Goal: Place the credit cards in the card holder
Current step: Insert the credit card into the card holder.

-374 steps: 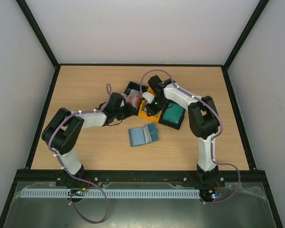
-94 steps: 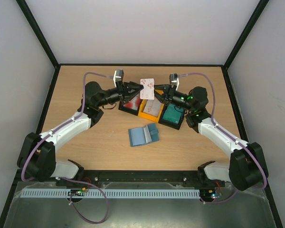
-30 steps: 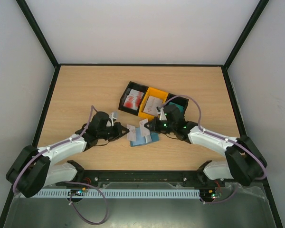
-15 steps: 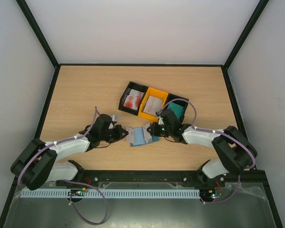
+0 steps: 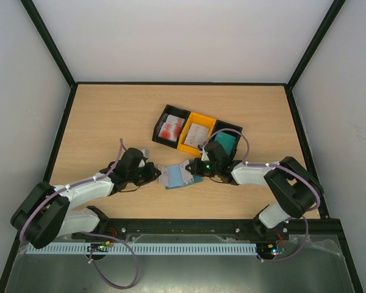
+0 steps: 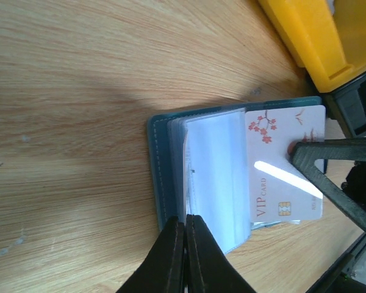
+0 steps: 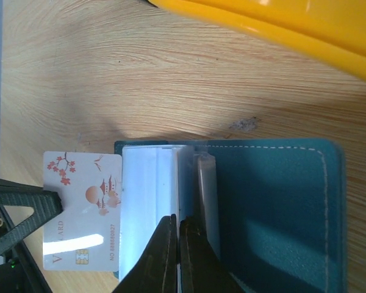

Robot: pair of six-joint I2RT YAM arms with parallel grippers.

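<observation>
Looking down, we find the card holder (image 5: 178, 177) lying open on the table (image 5: 104, 116), on the near side of a row of bins (image 5: 204, 118), with the left gripper (image 6: 186, 220) and right gripper (image 7: 177, 220) low at either end of it. Both have their fingers pressed together, tips at the clear sleeves (image 6: 213, 171). Each gripper holds a white card (image 6: 280, 183) with red blossoms, tilted up at the sleeves. More cards (image 5: 171, 127) sit in the bins.
</observation>
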